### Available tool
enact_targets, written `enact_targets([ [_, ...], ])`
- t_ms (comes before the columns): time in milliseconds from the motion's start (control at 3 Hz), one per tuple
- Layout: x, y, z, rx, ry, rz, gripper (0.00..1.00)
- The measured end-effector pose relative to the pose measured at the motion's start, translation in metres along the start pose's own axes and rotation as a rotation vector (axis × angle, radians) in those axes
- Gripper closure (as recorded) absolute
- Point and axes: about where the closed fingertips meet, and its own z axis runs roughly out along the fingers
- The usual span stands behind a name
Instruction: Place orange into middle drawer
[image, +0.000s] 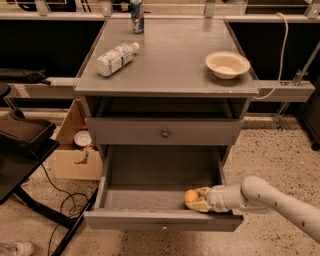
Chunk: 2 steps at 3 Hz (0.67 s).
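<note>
The middle drawer (150, 177) is pulled open below the partly open upper drawer (164, 131); its front panel carries a small round knob. The orange (189, 194) is inside the open drawer, near the front right, low against the drawer floor. My gripper (195, 199) reaches in from the right over the drawer's right side. Its yellowish fingers (202, 205) sit on either side of the orange and are opening. The white arm runs off to the lower right.
On the cabinet top stand a cream bowl (227, 64), a plastic bottle lying on its side (116, 58) and a can (136, 10). A cardboard box (75, 150) and a black chair (22, 145) stand on the floor to the left. A cable (60, 200) lies on the floor.
</note>
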Motion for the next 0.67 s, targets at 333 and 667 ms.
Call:
enact_targets([
  [333,0.0000,0.0000,0.0001,0.000,0.000,0.000,0.51],
  [667,0.0000,0.0001,0.0001,0.000,0.000,0.000,0.26],
])
